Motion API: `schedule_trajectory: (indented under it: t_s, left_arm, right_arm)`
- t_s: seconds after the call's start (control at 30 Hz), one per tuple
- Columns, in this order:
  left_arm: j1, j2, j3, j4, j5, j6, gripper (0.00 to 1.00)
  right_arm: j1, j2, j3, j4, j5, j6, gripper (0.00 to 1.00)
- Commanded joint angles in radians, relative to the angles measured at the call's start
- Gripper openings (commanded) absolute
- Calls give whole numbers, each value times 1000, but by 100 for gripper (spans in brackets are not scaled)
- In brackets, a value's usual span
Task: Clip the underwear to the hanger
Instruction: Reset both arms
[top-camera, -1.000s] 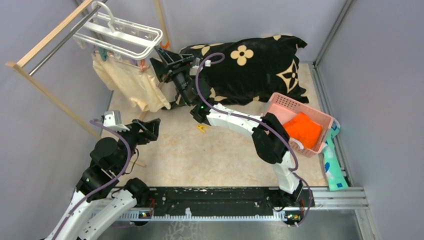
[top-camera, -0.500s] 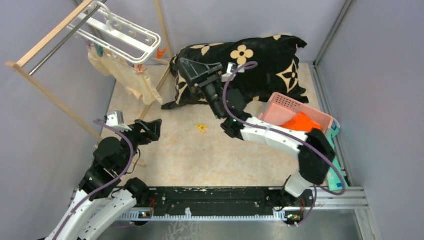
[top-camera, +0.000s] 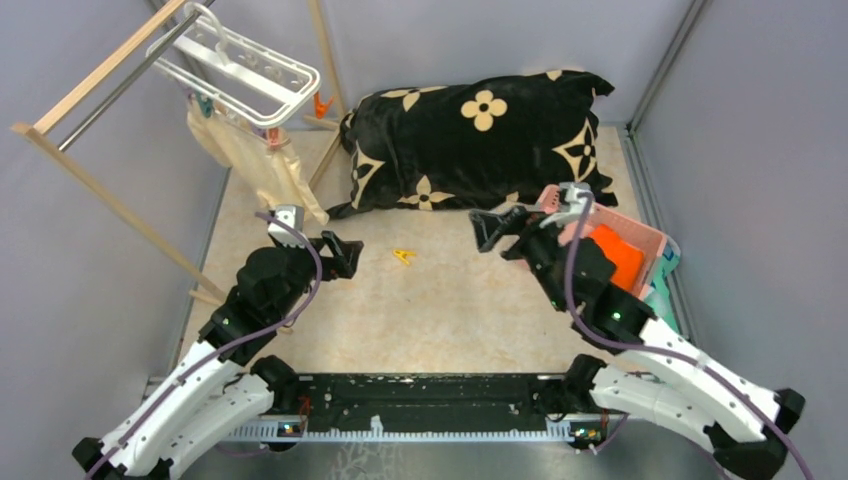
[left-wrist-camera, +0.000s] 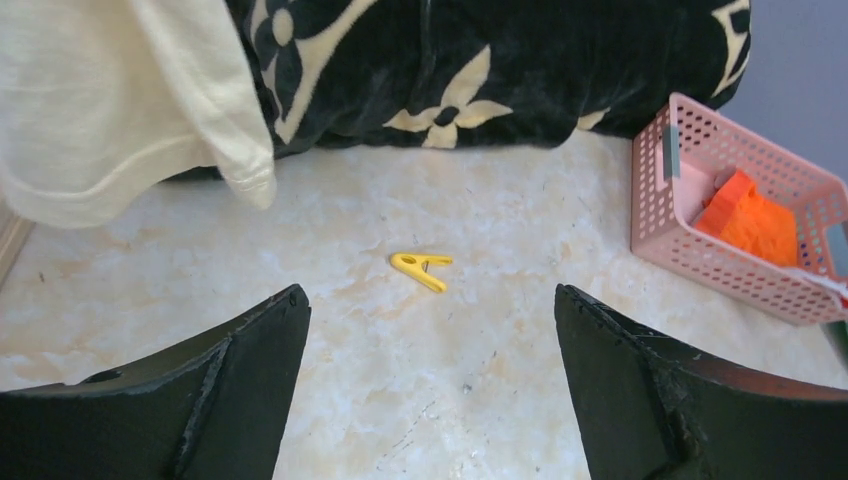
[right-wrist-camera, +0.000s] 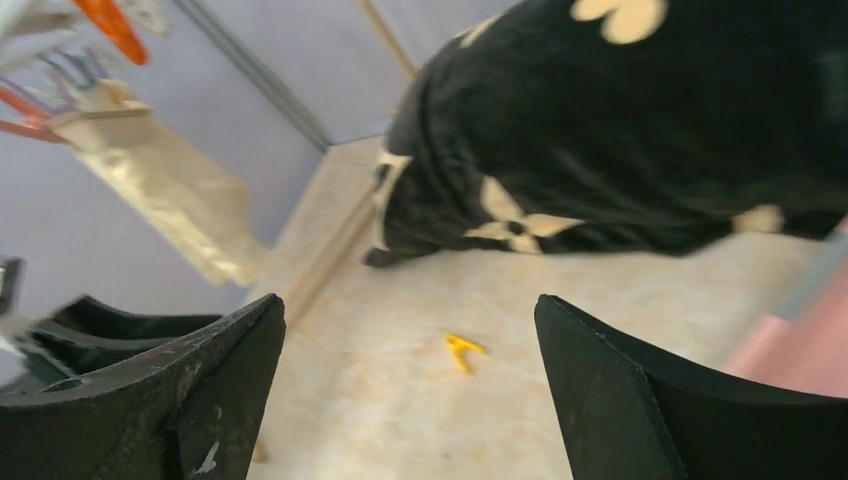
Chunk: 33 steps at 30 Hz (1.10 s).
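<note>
The right gripper (top-camera: 493, 228) has drawn back from the hanger (top-camera: 250, 75) (it and the left gripper (top-camera: 345, 258) gape wide, empty). The cream underwear (top-camera: 255, 160) hangs limp beneath the frame, far to the right gripper's left.

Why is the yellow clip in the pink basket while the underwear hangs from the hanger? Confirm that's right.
Wrong on one point: the top external view shows the yellow clip on the tabletop, outside the pink basket. The underwear does hang from the hanger.

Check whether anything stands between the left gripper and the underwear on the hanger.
Nothing visible does. Only bare tabletop separates the open left gripper from the underwear hanging off the hanger; the yellow clothespin lies off that line.
</note>
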Motion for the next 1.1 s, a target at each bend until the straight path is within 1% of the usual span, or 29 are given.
schedule_trajectory:
  t_s: [0.0, 0.1, 0.17, 0.33, 0.43, 0.53, 0.67, 0.73, 0.9, 1.07]
  left_arm:
    - [-3, -7, -29, 113, 76, 87, 98]
    - [-2, -17, -63, 133, 58, 116, 100]
    - [-2, -19, -66, 115, 30, 128, 100]
    - [-2, -12, -30, 30, 4, 205, 100]
    - [-2, -17, -23, 2, -20, 235, 100]
    - [-2, -29, -33, 4, -23, 243, 100]
    - [-2, -55, -60, 18, -21, 242, 100]
    - [-2, -70, -75, 22, -26, 241, 100]
    - [-1, -112, -89, 25, -39, 250, 100]
    - [-2, -143, -99, 12, -65, 265, 100]
  right_arm:
    - [-7, -173, -18, -390, 163, -175, 95]
    - [-7, -244, 28, -579, 203, -161, 95]
    - [-7, -276, 64, -680, 231, -121, 95]
    - [-7, -329, 125, -846, 250, -64, 96]
    - [-7, -323, 141, -915, 286, 16, 96]
    - [-7, -312, 133, -924, 291, 48, 96]
    - [-7, -283, 95, -916, 350, 145, 96]
    - [-7, -265, 81, -902, 357, 157, 96]
    - [-6, -265, 29, -833, 347, 101, 97]
    - [-7, -321, -10, -759, 312, 13, 97]
